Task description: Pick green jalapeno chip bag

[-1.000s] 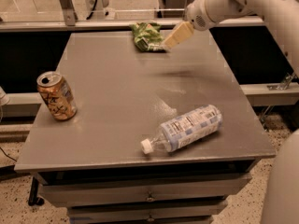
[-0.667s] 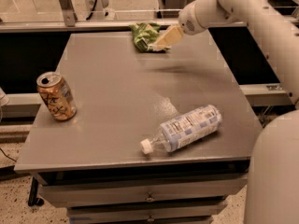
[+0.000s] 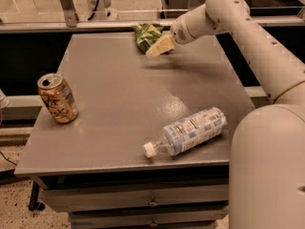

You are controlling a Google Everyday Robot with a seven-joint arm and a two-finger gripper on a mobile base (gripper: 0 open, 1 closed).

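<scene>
The green jalapeno chip bag (image 3: 145,35), glossy and wrinkled, lies at the far edge of the grey table (image 3: 119,94), near its middle. My gripper (image 3: 157,47) reaches in from the right on the white arm. Its pale fingers (image 3: 162,44) are at the bag's right front side and partly cover it. The gripper hangs just above the table surface and casts a shadow below itself.
An orange-brown drink can (image 3: 57,98) stands at the table's left edge. A clear plastic bottle (image 3: 188,131) with a blue-white label lies on its side near the front right. My arm's white body (image 3: 267,166) fills the right foreground. A rail runs behind the table.
The arm has swung left and toward the bag; the gripper now sits closer over the bag's right side. The bag, can and bottle have not moved.
</scene>
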